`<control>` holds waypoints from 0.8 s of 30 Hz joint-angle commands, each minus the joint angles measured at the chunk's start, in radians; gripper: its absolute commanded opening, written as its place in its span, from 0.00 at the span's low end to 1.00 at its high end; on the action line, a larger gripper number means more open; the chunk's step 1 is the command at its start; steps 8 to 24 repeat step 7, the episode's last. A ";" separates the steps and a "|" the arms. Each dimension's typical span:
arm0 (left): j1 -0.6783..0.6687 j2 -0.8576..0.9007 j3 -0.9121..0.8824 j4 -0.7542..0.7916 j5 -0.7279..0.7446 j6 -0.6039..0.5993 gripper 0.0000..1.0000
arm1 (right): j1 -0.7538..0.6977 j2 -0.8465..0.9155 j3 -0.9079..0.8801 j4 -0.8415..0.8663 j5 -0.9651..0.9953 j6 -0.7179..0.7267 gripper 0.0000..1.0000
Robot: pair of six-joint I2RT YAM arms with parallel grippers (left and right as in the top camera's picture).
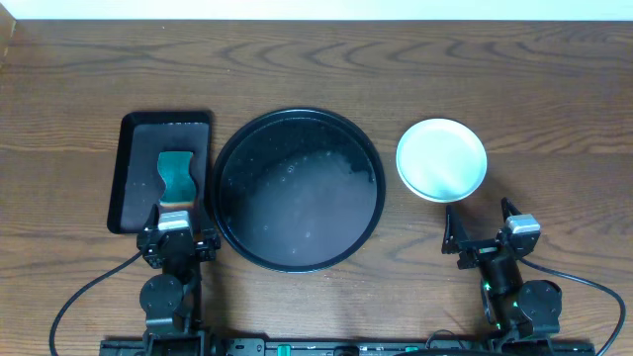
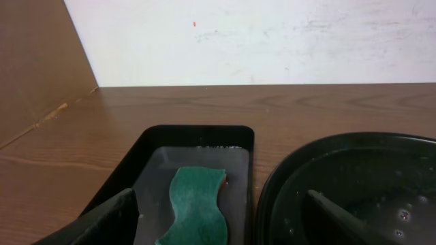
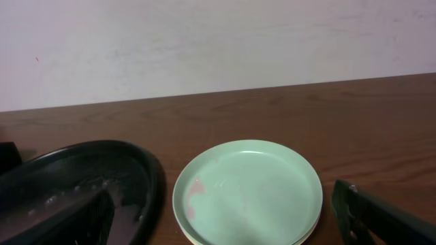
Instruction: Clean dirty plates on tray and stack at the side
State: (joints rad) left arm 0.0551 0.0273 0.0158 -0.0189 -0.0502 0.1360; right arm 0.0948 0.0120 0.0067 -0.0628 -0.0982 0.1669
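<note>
The dirty plates (image 1: 441, 158) are stacked on the wooden table (image 1: 554, 79), to the right of the round black tray (image 1: 297, 193) and apart from its rim. In the right wrist view the top plate is seen to be mint green, with a faint reddish smear on its left side. A paler rim is just made out under its near edge, but the number of plates in the stack cannot be told. The floor of the tray is covered by a wet film and scattered droplets. Just to its left a smaller rectangular tray (image 1: 163, 168) is set, and a wavy teal sponge (image 1: 178, 173) is laid lengthwise in it, towards its right side. The left gripper (image 1: 177, 213) is held at the near edge of the rectangular tray with its fingers spread wide. Nothing is pinched, and the near end of the sponge is seen in the gap between them. The right gripper (image 1: 478, 222) is held on the near side of the plates, close to the stack but apart from it. Its fingers are likewise spread wide, and nothing is gripped.
</note>
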 commanded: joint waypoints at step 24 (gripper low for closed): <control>0.000 0.004 -0.012 -0.050 -0.010 0.017 0.77 | 0.006 0.000 -0.001 -0.002 -0.008 -0.007 0.99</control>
